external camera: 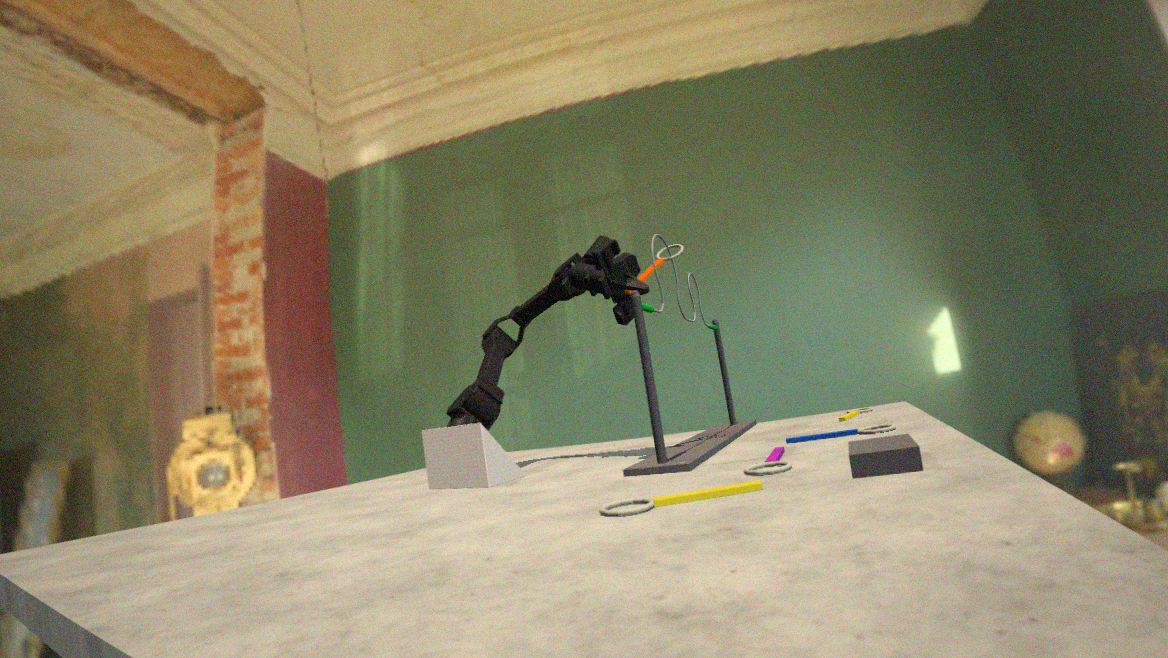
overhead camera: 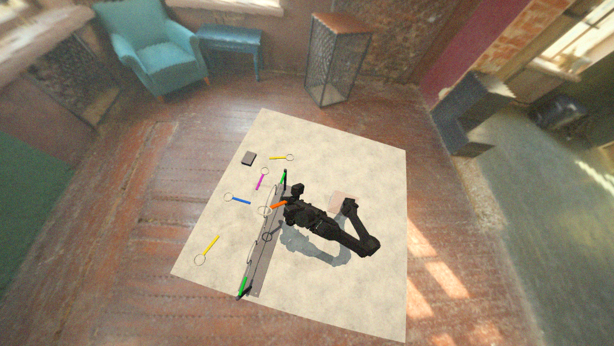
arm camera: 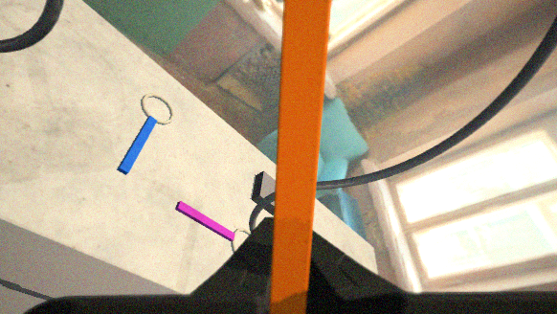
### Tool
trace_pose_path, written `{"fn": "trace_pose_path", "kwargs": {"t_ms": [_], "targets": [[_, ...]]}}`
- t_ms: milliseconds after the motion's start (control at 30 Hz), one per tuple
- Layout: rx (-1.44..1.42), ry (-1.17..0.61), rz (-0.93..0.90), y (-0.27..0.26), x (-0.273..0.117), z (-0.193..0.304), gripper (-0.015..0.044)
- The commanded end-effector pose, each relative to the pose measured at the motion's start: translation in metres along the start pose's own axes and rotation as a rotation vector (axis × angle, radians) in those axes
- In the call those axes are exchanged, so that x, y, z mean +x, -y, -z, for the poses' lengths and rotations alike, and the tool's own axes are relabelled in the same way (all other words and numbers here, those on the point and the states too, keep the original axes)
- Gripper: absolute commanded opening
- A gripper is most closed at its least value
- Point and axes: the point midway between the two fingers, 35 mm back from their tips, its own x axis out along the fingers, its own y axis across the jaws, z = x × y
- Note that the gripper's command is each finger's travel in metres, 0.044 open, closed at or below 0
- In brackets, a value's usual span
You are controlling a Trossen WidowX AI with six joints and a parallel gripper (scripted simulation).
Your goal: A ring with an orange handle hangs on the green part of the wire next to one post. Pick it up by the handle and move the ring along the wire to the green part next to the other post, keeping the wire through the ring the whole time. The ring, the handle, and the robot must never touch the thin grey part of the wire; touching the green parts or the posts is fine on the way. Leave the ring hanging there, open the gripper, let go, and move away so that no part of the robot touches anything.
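Observation:
My gripper point(overhead camera: 285, 201) point(external camera: 637, 287) is shut on the orange handle point(overhead camera: 278, 204) point(external camera: 651, 270) point(arm camera: 301, 120). The handle slants up from the fingers to the pale ring, nearly flat, which appears around the grey wire point(external camera: 676, 286) just past its tall loop; any contact is too small to tell. The wire passes behind the handle in the wrist view. One green part point(overhead camera: 282, 177) point(external camera: 648, 308) is by the post point(external camera: 647, 376) nearer my gripper. The other green part point(overhead camera: 243, 285) point(external camera: 713, 326) is by the far post point(external camera: 724, 371).
Loose ringed sticks lie beyond the stand: blue point(overhead camera: 241, 200) point(arm camera: 137, 145), magenta point(overhead camera: 259, 182) point(arm camera: 206, 221) and two yellow, one of them point(overhead camera: 211, 245) point(external camera: 849, 416) near the far post. A dark block point(overhead camera: 248, 158) point(external camera: 884, 454) and a pale wedge point(external camera: 457, 457) are on the table.

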Motion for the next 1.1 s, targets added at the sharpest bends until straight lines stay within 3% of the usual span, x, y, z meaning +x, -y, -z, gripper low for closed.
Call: {"fn": "trace_pose_path", "kwargs": {"t_ms": [0, 1067], "targets": [[0.049, 0.006, -0.025, -0.001, 0.001, 0.0, -0.015], [0.438, 0.057, -0.241, -0.02, 0.001, -0.004, -0.015]]}}
